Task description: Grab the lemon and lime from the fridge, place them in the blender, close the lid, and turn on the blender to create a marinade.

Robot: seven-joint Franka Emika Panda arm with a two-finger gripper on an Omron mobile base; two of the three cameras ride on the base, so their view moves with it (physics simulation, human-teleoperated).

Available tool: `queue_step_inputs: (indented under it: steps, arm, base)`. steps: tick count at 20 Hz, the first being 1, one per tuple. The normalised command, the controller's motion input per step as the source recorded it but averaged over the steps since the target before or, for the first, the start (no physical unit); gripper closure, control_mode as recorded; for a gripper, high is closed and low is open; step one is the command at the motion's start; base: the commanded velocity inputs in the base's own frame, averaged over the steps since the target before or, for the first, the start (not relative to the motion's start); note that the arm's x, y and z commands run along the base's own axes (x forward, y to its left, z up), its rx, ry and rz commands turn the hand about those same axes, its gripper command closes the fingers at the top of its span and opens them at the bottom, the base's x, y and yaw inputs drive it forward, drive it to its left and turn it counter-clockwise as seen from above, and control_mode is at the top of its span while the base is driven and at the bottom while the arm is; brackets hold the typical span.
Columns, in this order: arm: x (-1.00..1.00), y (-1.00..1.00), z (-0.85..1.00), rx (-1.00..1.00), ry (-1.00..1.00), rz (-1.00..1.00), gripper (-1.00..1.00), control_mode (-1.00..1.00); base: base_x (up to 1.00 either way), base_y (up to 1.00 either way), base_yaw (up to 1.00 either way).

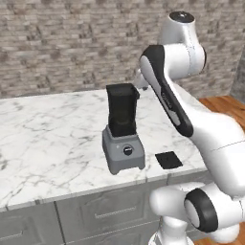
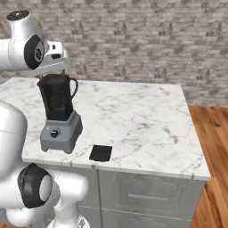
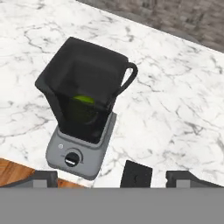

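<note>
- You are at the drop-off step: the end effector point(image 3: 112, 177) hangs above the open blender point(image 3: 83, 118), its fingers spread wide with nothing between them.
- Look down into the jar in the hand view: the lime point(image 3: 83, 105) lies inside, low against the near wall. That half of the fruit work reads as done.
- You cannot make out the lemon anywhere in these pictures; whether it lies under the lime in the dark jar or is yet to be fetched from the fridge cannot be told. Check that before you go on.
- The lid point(image 1: 168, 160) lies flat on the marble bench point(image 2: 147, 116), just beside the blender's base on its right side, apart from it.
- If both fruits are in, your next move calls for lifting clear of the jar rim, swinging down to the lid, and pinching it by its thin edges, an awkward grasp on a flat piece.
- The knob point(image 3: 72, 158) on the grey base faces the bench edge, waiting for the last step.
</note>
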Motion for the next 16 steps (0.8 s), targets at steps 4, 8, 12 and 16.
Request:
queue_step_inputs:
  steps: [4, 8, 12, 16]
  arm:
    - [-1.0, -0.96, -0.32, 0.11, -0.1, 0.0, -1.0, -1.0]
    - [-1.0, -0.66, -0.14, 0.05, -0.06, 0.0, -1.0, -1.0]
    - [-1.0, -0.1, -0.17, 0.0, -0.04, 0.04, -1.0, -1.0]
    - [-0.25, 0.05, -0.06, -0.01, -0.02, 0.05, -1.0, 1.0]
  base:
    - [0.0, 0.0, 0.0]
    - [0.0, 0.0, 0.0]
    - [0.0, 0.0, 0.0]
    - [-0.75, 0.41, 0.34]
